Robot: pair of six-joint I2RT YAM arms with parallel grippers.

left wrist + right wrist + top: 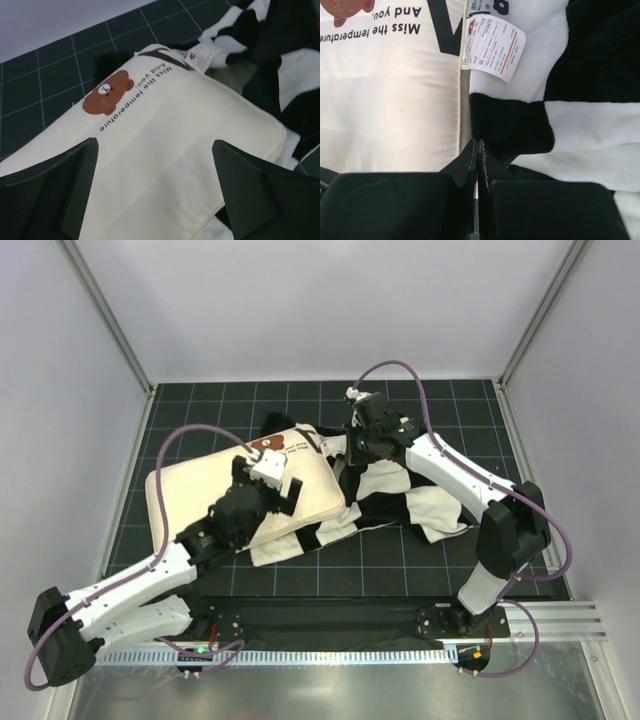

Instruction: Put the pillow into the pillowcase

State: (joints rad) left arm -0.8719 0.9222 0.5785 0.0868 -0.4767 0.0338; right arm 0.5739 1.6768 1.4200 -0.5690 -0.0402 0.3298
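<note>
Black gridded mat (400, 570), white-walled enclosure: pillow and case, insertion not yet made.
One large cream-white soft rectangular pillow (190, 495) is laid left of centre, its right edge overlapping one black-and-white checkered plush pillowcase (430, 505); one brown bear mark (107, 95) and one white care label (492, 47) are noted. Two grippers are counted: the left gripper (154, 147) is spread wide above the pillow, gripping nothing, and the right gripper (478, 145) is pinched closed on the pillowcase edge beside the pillow's seam. That edge is best lifted clear — the pillow is then best fed in corner-first.
</note>
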